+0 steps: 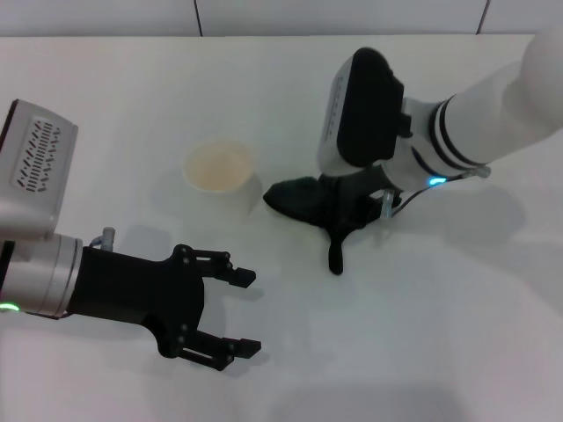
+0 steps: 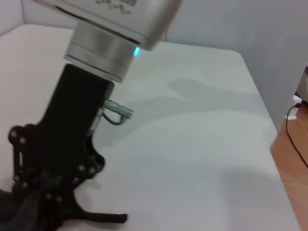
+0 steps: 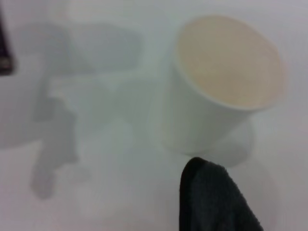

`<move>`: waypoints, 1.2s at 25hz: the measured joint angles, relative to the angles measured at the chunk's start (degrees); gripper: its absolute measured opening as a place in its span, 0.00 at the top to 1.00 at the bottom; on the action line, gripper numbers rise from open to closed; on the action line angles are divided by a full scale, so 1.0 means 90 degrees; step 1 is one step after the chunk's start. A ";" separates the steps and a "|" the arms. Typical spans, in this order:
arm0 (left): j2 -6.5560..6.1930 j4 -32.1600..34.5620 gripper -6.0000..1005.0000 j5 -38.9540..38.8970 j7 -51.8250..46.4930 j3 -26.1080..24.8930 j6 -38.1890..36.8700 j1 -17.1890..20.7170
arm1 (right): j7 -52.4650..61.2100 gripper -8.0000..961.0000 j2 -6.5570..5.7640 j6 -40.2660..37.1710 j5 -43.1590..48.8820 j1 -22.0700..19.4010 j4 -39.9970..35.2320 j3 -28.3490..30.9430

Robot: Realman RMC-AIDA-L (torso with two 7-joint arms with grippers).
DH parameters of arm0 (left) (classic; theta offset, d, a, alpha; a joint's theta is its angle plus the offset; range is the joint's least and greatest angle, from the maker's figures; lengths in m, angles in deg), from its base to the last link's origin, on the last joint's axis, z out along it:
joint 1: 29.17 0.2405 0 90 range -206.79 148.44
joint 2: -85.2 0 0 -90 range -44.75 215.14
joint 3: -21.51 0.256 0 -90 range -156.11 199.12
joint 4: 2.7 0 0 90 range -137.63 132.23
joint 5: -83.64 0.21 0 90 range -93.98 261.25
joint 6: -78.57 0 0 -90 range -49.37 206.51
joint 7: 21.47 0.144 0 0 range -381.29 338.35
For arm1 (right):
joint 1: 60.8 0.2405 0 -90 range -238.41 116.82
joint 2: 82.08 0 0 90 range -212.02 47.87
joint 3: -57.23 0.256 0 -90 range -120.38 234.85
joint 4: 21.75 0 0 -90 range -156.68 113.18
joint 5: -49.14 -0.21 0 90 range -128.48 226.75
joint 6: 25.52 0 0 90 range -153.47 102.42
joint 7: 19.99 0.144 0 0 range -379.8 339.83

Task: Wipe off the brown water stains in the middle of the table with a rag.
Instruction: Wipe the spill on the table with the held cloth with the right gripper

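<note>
The dark rag (image 1: 303, 200) lies bunched on the white table (image 1: 422, 334) just right of the paper cup, with its thin tail (image 1: 336, 255) trailing toward me. My right gripper (image 1: 352, 200) comes down from the right and is shut on the rag, pressing it on the tabletop. The left wrist view shows this gripper (image 2: 43, 202) on the rag (image 2: 14, 211). A rag corner (image 3: 216, 202) shows in the right wrist view. No brown stain shows in any view. My left gripper (image 1: 251, 312) is open and empty at the lower left.
A white paper cup (image 1: 220, 171) stands upright just left of the rag, a small gap away; it also shows in the right wrist view (image 3: 221, 82). The table's far edge meets a tiled wall.
</note>
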 joint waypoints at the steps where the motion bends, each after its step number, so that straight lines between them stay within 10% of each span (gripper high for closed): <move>1: 0.0000 0.0000 0.16 -0.0001 0.0000 0.0000 -0.0001 0.0000 | -0.0008 0.87 -0.0004 0.0027 0.0011 0.0001 0.0023 0.0057; 30: 0.0000 0.0001 0.16 -0.0012 0.0000 0.0000 0.0017 -0.0018 | -0.0391 0.87 0.0017 -0.0611 -0.0883 -0.0039 -0.0267 -0.0424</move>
